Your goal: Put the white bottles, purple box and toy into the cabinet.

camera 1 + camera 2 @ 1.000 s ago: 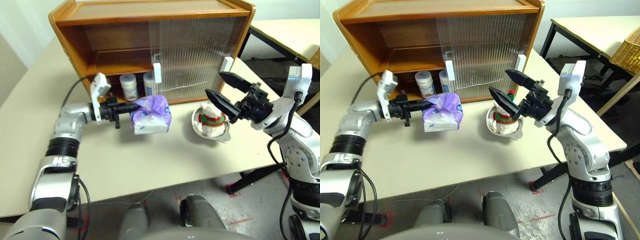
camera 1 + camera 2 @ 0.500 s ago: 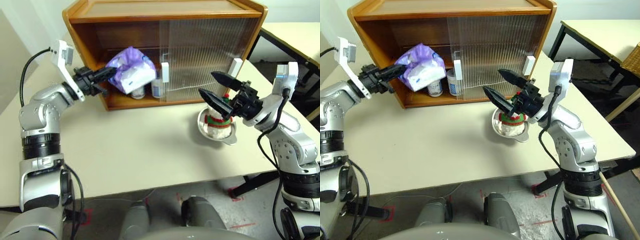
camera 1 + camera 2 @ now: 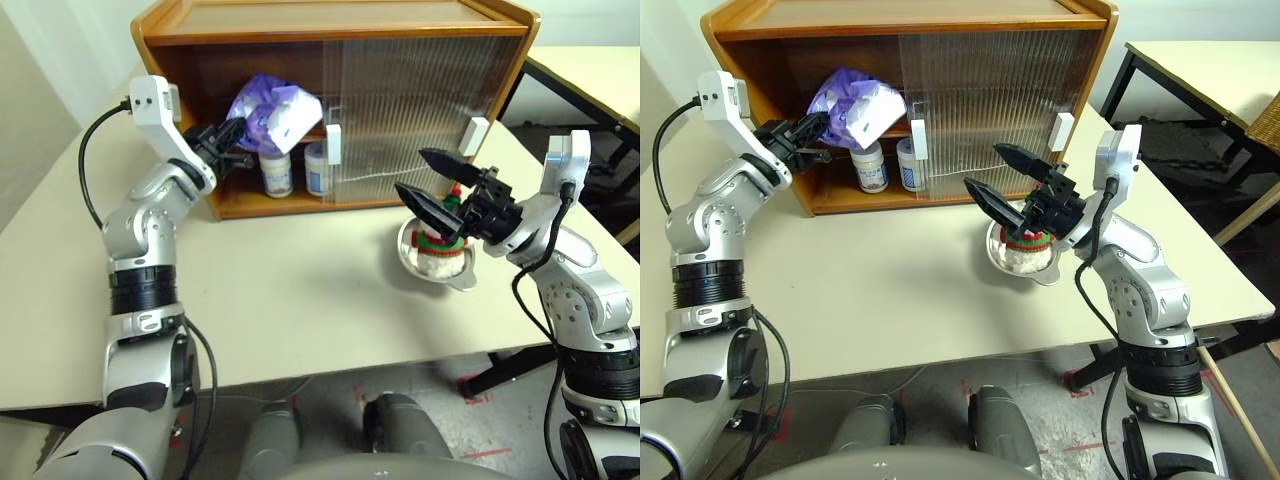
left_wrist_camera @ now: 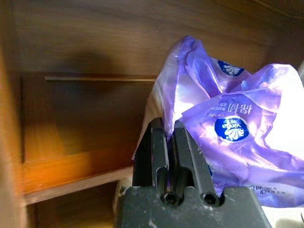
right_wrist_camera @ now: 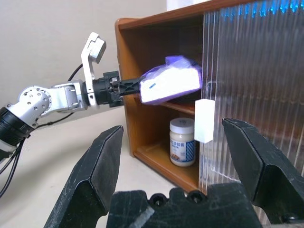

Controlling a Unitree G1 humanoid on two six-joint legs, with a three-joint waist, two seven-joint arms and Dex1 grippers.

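Now lifted off the tabletop (image 3: 300,290): purple box (image 3: 272,112) at the cabinet (image 3: 330,30) opening.
Left pincer (image 3: 232,135) pinching its wrapper beside the inner shelf; right pincer (image 3: 432,178) spread over toy (image 3: 440,245); placing next.

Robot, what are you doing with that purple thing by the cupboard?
The left gripper is pinching the purple box of tissues by its wrapper and holding it up at the cabinet's open side, level with the inner shelf. The two white bottles already stand on the cabinet's bottom board. The right gripper hangs open and empty above the toy snowman, which sits in a metal bowl on the table, waiting its turn.
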